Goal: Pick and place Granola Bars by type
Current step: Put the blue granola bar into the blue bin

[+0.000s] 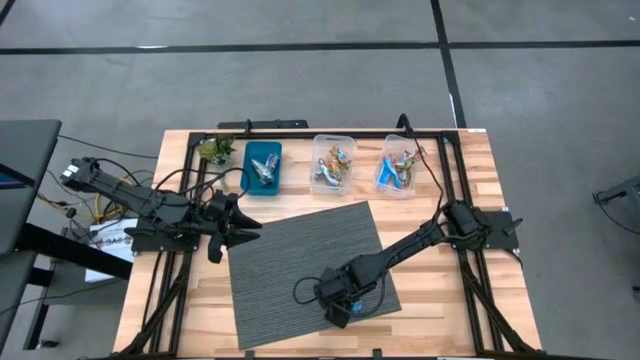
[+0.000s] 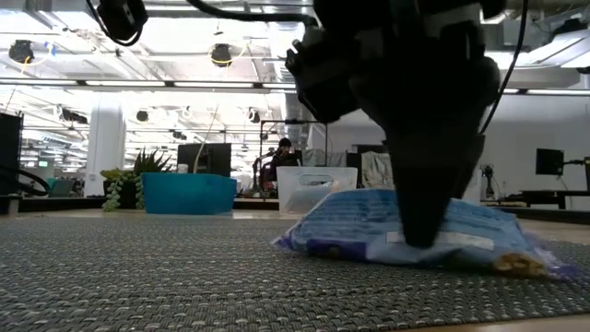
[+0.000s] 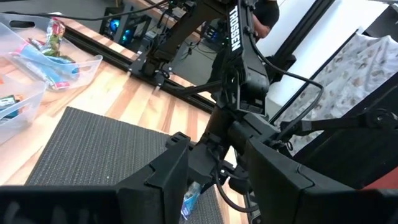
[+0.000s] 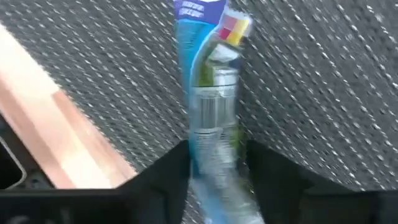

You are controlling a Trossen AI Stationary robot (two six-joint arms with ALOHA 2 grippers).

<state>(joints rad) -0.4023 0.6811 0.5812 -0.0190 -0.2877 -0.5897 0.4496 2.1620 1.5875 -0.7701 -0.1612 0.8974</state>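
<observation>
Wooden table (image 1: 430, 310) with a black frame is sitting on a grey floor; a dark woven mat (image 1: 290, 250) is lying across its middle.

Left edge: left gripper (image 1: 243, 224) is hovering beside the mat's left side, fingers pointing toward the mat. Its fingers are part open.

Back row, left to right: small green plant (image 1: 214, 149), blue tray (image 1: 263, 166), then two clear tubs. Middle tub (image 1: 333, 165) is holding a jumble of orange and gold granola bars (image 1: 336, 160). Right tub (image 1: 400, 166) is holding blue-white bars (image 1: 392, 174) mixed with a few warmer wrappers.

Mat, front right: right gripper (image 1: 343, 303) is reaching down onto the mat near its front edge. One blue-white granola bar (image 4: 210, 93) is lying flat on the mat, and the fingers (image 4: 158, 180) are standing on either side of its middle, the wrapper running between them. In the low view the gripper is reaching down around the middle of the wrapper, which is resting on the mat. Fingers are apart around the bar; a firm grip I cannot confirm.

Behind the table, an open workspace with ceiling lights and a seated person (image 2: 283, 148) far off.
</observation>
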